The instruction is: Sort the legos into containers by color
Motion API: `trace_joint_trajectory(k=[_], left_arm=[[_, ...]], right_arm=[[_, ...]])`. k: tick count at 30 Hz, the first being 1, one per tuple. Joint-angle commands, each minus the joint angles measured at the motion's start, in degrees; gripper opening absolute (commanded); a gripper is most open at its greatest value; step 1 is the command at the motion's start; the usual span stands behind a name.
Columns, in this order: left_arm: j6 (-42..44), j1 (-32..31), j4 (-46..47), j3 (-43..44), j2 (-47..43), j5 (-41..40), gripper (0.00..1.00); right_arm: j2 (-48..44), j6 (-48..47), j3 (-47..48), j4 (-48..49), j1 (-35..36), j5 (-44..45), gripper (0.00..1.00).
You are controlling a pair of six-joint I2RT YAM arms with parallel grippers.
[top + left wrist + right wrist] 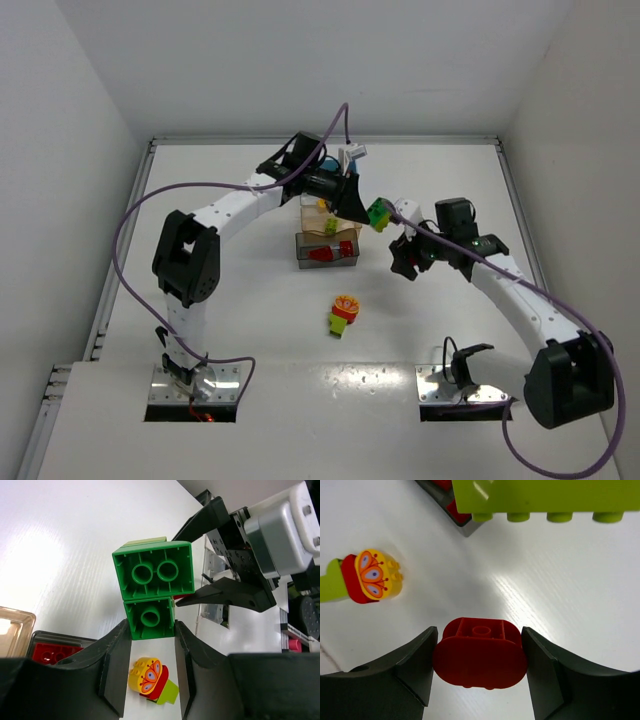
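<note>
Green bricks, a larger one joined to a smaller one with a lime piece on the far side, hang off the surface in the left pincer. Its jaws are closed on the smaller brick. The stack hangs just right of the bins.

The three bins stand in a line running away from the arm bases:
- Blue bin: farthest, largely hidden by the left arm. Its contents cannot be told.
- Tan bin: middle. It shows yellow and some green.
- Grey bin: nearest. It holds red bricks, and its long axis runs left to right.

A loose clump of yellow, red and lime lies on the surface nearer the bases than the grey bin, well apart from both pincers.

The right pincer is closed on a single red brick, held above the surface just right of the green stack.

Judgement: the coming move depends on the grey bin lying directly left of the right pincer. The left arm is nearer to it than the right. The left pincer hangs close to that path, so contact between the arms is the main hazard.
</note>
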Motion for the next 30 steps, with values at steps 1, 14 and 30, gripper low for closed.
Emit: trace_joint_trajectory(k=[1,14,30], left_arm=[[0.05,1.10,2.46,1.14,-3.40,-1.55,0.18],[-12.25,12.25,15.82,-16.00,-20.54,-20.98,0.14],[-12.87,21.66,14.67,-22.60,-27.84,-26.34,0.14]], right_arm=[[2.38,3.52,5.22,-0.63,-1.68,-6.27,0.12],[16.72,28.85,16.48,4.68,-11.34,-32.11,0.12],[33.51,57.16,26.58,28.12,-7.16,-31.21,0.11]])
